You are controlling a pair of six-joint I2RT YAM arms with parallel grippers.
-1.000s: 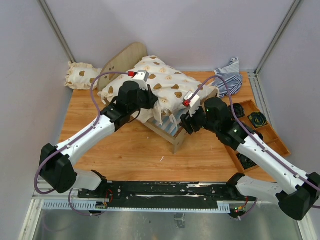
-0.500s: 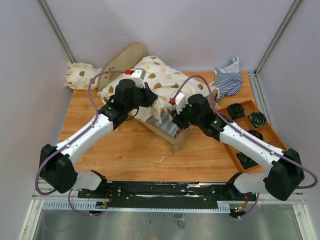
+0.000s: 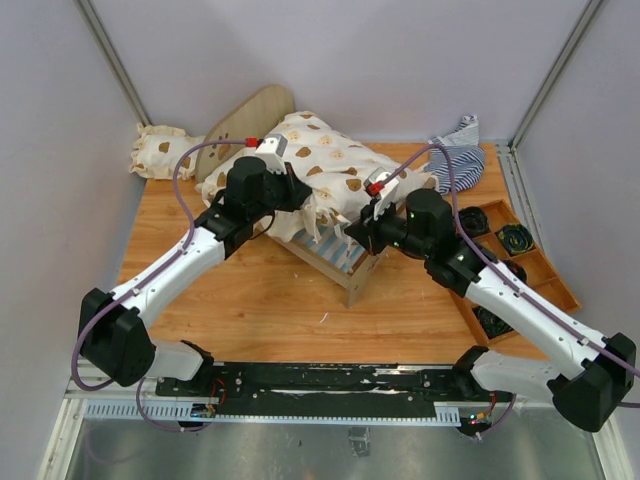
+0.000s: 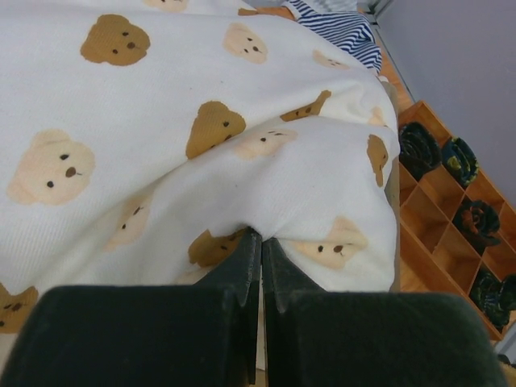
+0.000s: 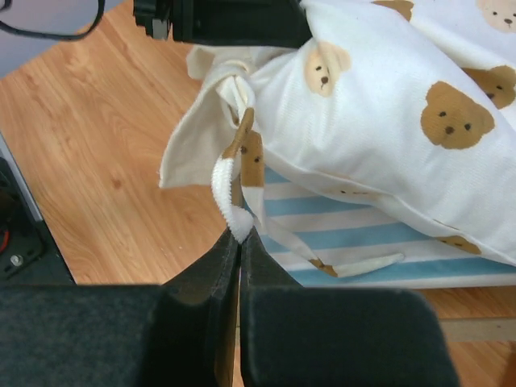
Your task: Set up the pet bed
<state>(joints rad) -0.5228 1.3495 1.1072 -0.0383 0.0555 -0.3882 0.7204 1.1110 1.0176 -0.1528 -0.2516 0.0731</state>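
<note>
The pet bed point(image 3: 360, 282), a rectangular light-wood frame with a blue-and-white striped fabric base, sits mid-way across the orange-brown wooden table point(image 3: 250, 300). Most of it is buried under a plump cream bear-print cushion point(image 3: 325, 160) lying askew on top, so only the bed's near corner and a strip of stripes show.

Both arms are working at that near end. The left gripper point(image 4: 260, 242) is pinched tight on a fold of the cushion's cover toward the bed's left side, with the cloth puckering into the closed tips. I'd judge it is there to steady or drag the cushion. The right gripper point(image 5: 239, 235) is clamped on a white fabric tie point(image 5: 226, 189) hanging from the cushion's knotted corner, just above the striped base. That is likely so the corner can be drawn square into the frame or tied off. The cushion looks soft, so it should slump and slide rather than follow as one piece.

Behind the bed on its left a rounded light-wood end board point(image 3: 250, 115) stands up; whether it is fitted to the frame I can't tell. A small frilled bear-print pillow point(image 3: 160, 152) lies beside the board. Behind the bed on its right is a bundle of striped cloth point(image 3: 455, 160). To the right of the bed is a compartmented wooden tray point(image 3: 545, 275) holding dark rolled items.
</note>
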